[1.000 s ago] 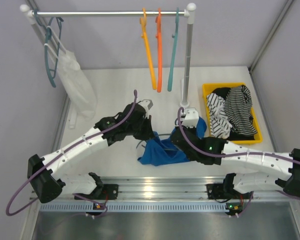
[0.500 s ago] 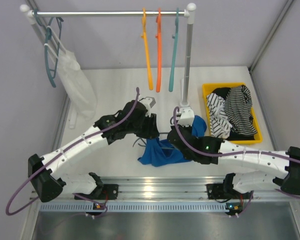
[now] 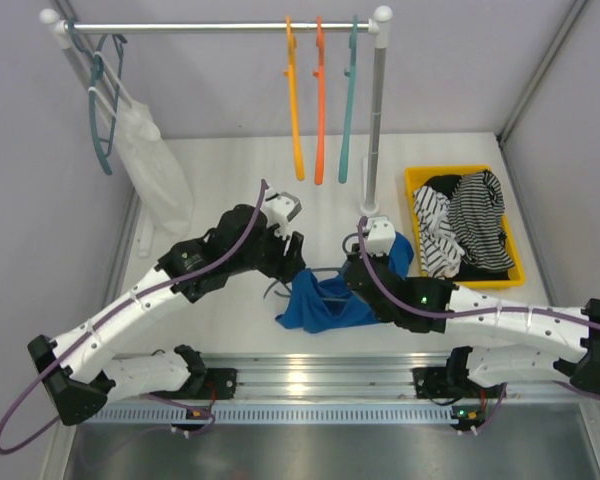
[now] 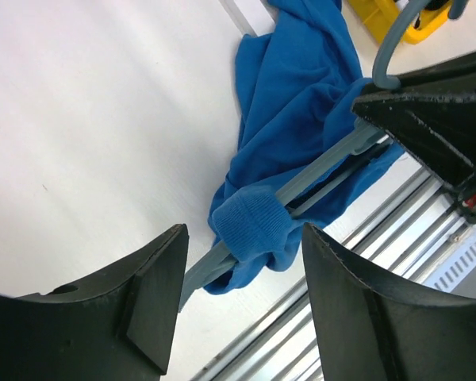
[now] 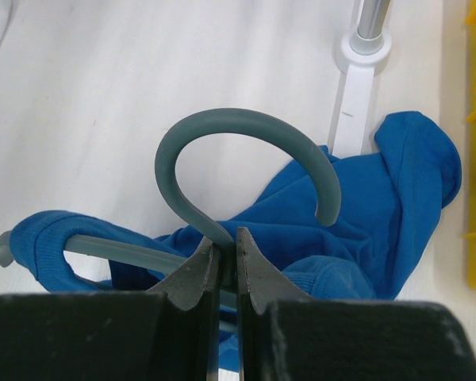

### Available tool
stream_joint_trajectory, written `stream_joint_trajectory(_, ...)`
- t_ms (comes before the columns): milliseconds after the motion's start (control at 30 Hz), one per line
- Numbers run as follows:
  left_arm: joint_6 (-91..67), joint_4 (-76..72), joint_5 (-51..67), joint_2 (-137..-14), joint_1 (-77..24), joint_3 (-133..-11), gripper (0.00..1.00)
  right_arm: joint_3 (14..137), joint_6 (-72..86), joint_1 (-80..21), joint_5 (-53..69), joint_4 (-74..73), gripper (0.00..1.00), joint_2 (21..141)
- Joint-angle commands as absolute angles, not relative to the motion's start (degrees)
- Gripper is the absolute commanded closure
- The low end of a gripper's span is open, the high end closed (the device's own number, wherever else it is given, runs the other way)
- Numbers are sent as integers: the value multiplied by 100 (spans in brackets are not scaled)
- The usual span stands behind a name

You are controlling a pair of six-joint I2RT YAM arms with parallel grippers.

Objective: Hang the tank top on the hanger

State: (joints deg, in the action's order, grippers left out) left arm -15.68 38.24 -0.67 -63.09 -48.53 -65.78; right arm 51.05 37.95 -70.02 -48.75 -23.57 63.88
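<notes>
On white table (image 3: 230, 170) between pale walls (image 3: 450, 70), right fingers (image 5: 192, 279) clamping hanger (image 5: 222, 119), left fingers (image 4: 147, 294) wide

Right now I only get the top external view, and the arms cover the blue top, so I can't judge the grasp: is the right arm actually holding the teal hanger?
Observer: Yes. The right wrist view shows the right jaws shut on the hanger neck, just below its hook.
Operator: Is any of the top on it?
Observer: In the left wrist view, one strap of the tank top is looped around a hanger arm near its tip.
Operator: And the left jaws?
Observer: Open, gripping nothing; that strapped tip shows in the gap between them.
</notes>
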Motion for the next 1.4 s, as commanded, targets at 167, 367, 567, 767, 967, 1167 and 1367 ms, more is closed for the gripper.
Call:
stream_joint_trajectory(167, -229, 3753, 869, -6064, -4825, -6126, 34, 5028, 3735, -7110, -4843, -1995, 100, 5986)
stream_joint_trajectory(367, 113, 3341, 1731, -6205, -4571, -5994, 34, 5001, 3656, -7110, -4799, -2092, 100, 5801)
stream_joint_trajectory(567, 167, 3077, 2214, -6425, -4535, -5871, 35, 5010, 3604, -7110, -4790, -2145, 100, 5713)
stream_joint_trajectory(767, 88, 2593, 2408, -6469, -4535, -5590, 39, 5071, 3586, -7110, -4746, -2153, 100, 5722)
stream_joint_trajectory(967, -219, 2207, 2698, -6320, -4535, -5300, 52, 5115, 3560, -7110, -4720, -2171, 100, 5748)
stream_joint_trajectory(1167, -422, 1995, 2909, -6056, -4535, -4957, 74, 5177, 3542, -7110, -4606, -2136, 100, 5774)
stream_joint_trajectory(1367, -536, 1872, 3164, -5950, -4570, -4790, 63, 5273, 3498, -7110, -4483, -2092, 100, 5792)
